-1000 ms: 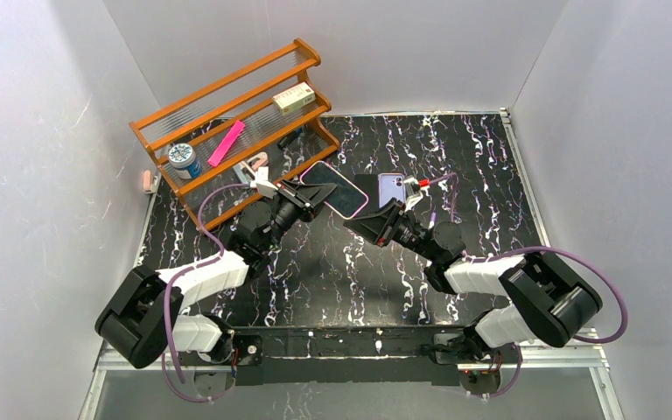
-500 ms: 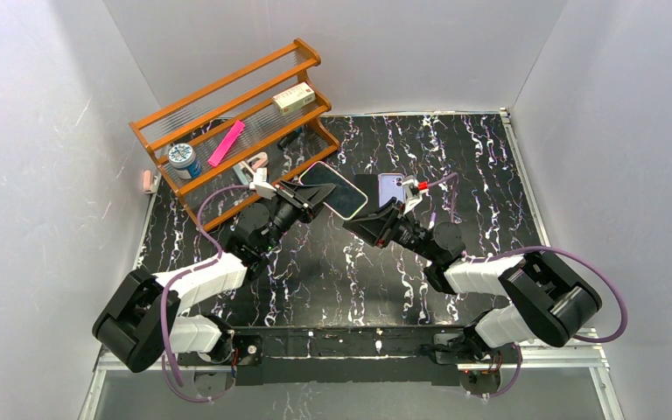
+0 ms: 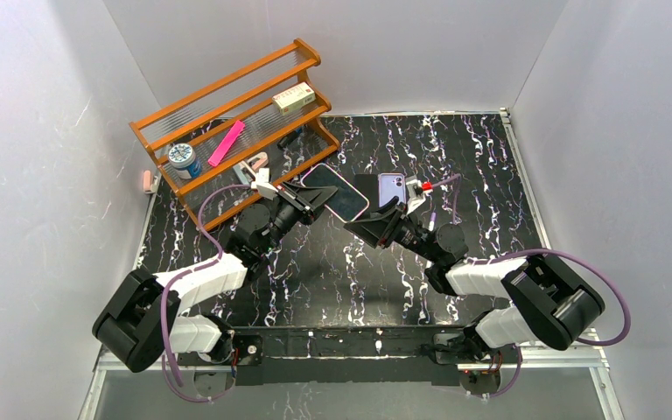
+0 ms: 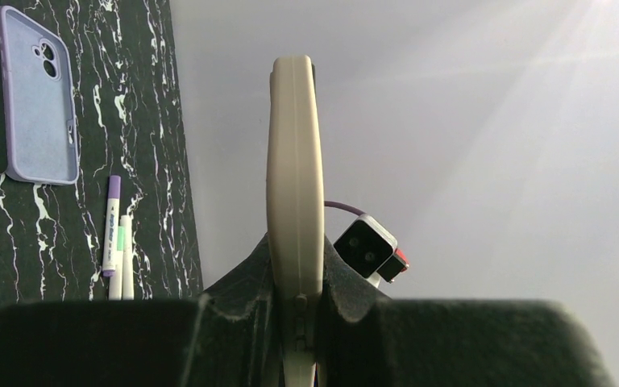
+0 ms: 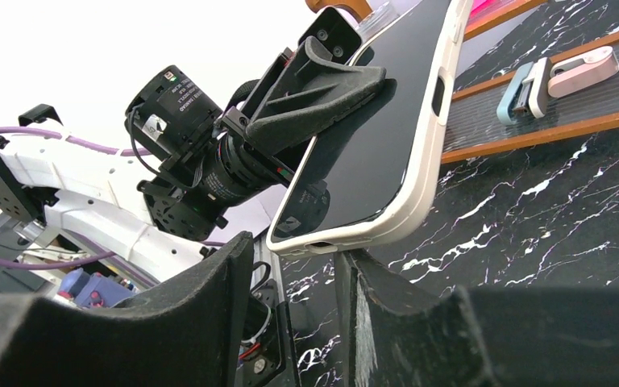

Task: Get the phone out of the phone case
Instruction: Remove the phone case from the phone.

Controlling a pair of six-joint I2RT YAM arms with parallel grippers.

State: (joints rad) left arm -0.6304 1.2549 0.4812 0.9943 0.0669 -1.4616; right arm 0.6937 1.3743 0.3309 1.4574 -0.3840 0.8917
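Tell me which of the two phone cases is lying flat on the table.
The lavender case, camera cutout up on the table; the cream case is held in the air by the left gripper.

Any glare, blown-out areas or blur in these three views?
Top view: evenly lit, sharp. Left wrist: glare washes the upper right wall; its own jaws are a dark blur; the cased phone is sharp. Right wrist: background upper left is blown white, near jaws soft.

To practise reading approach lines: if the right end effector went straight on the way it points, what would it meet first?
Probably the nearest end of the cased phone, just ahead of the right end effector.
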